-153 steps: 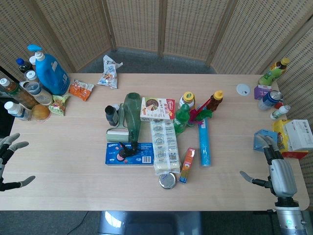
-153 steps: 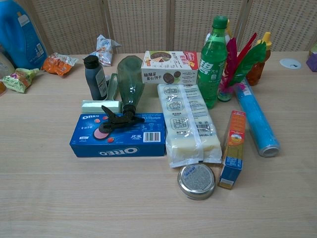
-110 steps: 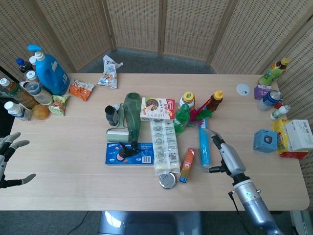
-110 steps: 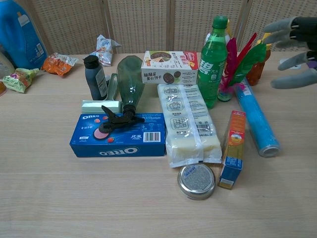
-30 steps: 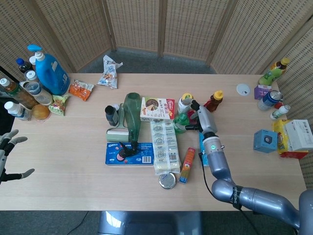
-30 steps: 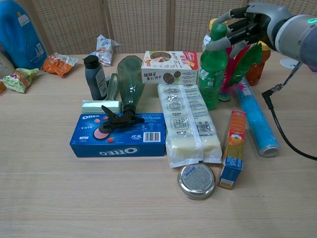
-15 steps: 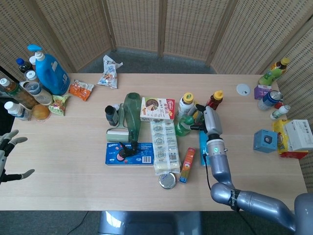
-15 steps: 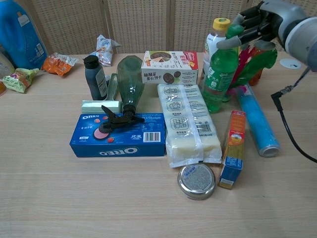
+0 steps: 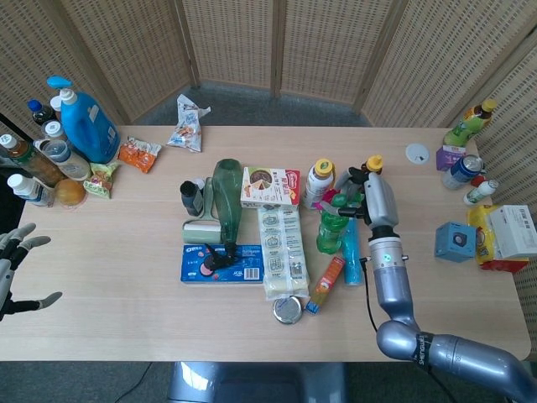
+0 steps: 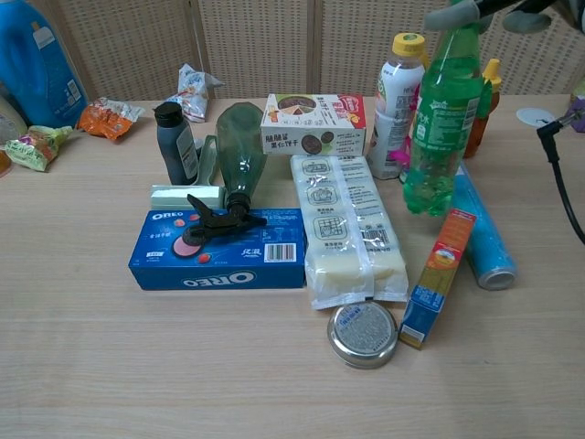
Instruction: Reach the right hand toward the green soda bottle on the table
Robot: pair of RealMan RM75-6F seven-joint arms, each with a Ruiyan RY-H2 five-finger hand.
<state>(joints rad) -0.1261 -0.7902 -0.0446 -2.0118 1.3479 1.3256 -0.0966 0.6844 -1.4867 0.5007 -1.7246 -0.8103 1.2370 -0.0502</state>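
The green soda bottle (image 9: 331, 225) (image 10: 440, 114) is gripped near its neck by my right hand (image 9: 367, 195), whose fingers (image 10: 457, 13) only just show at the top edge of the chest view. The bottle hangs almost upright, and its base looks lifted off the table (image 9: 126, 311), above the blue roll (image 10: 484, 240) and the orange box (image 10: 437, 279). My left hand (image 9: 15, 270) is far off at the table's left edge, fingers spread, holding nothing.
A white bottle with a yellow cap (image 10: 399, 91) stands just left of the soda bottle, a brown sauce bottle (image 10: 481, 105) behind it. The noodle pack (image 10: 349, 224), Oreo box (image 10: 218, 249), round tin (image 10: 363, 333) and biscuit box (image 10: 313, 123) crowd the middle. A cable (image 10: 565, 174) hangs at right.
My right hand closed on the green soda bottle, then lifted and carried it to the right, uncovering the white bottle behind. The orange box has tipped at an angle. The left hand stayed put.
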